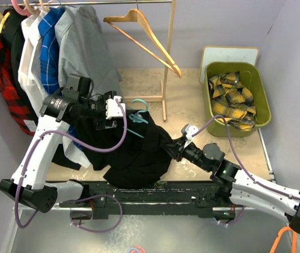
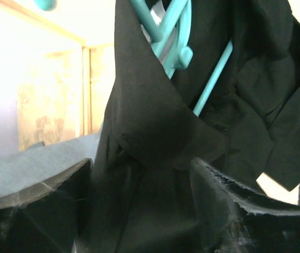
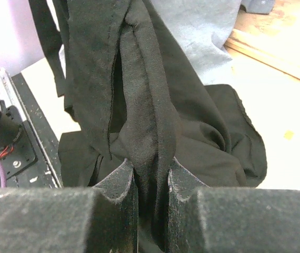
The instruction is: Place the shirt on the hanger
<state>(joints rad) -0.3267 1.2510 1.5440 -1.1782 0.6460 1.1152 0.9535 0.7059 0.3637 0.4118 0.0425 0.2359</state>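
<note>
The black shirt (image 1: 134,153) hangs in a bunch between my two grippers, its lower part resting on the table. The teal hanger (image 1: 138,117) pokes out of its upper edge, just right of my left gripper (image 1: 113,113). In the left wrist view the hanger (image 2: 176,37) sits inside the shirt's neck opening, and the shirt (image 2: 155,132) fills the gap of my left gripper (image 2: 142,211). My right gripper (image 1: 175,149) is shut on a fold at the shirt's right edge. The right wrist view shows that fold of the shirt (image 3: 150,95) pinched in the gripper (image 3: 151,179).
A clothes rack at the back holds a grey shirt (image 1: 84,47), blue, white and red plaid garments (image 1: 2,74) and a wooden hanger (image 1: 145,31). Its wooden post (image 1: 166,79) stands behind the shirt. A green bin (image 1: 262,100) with a yellow plaid garment (image 1: 234,100) is at the right.
</note>
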